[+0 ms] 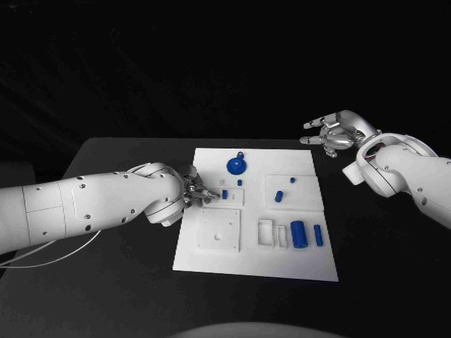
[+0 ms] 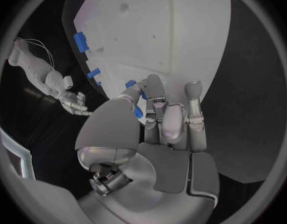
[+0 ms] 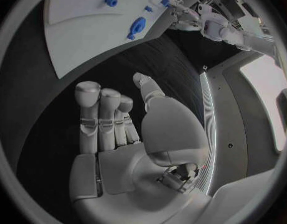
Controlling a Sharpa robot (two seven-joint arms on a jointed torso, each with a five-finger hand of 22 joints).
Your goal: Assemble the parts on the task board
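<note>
White board lies mid-table; left hand at the board's left edge is closed next to a small blue part; right hand, beyond the board's far right corner, is spread, holding nothing.

— What lies on the bench?
— The white task board, in the middle of the black surface, with blue parts on it: a round part with a small loop near the far edge, a small peg towards the right, and two cylinders lying side by side near the front right.
— And the left hand?
— At the board's left edge, fingers bunched next to a small blue part; whether it grips that part I cannot tell.
— The right hand?
— Raised off the board beyond its far right corner, fingers spread, holding nothing.
</note>
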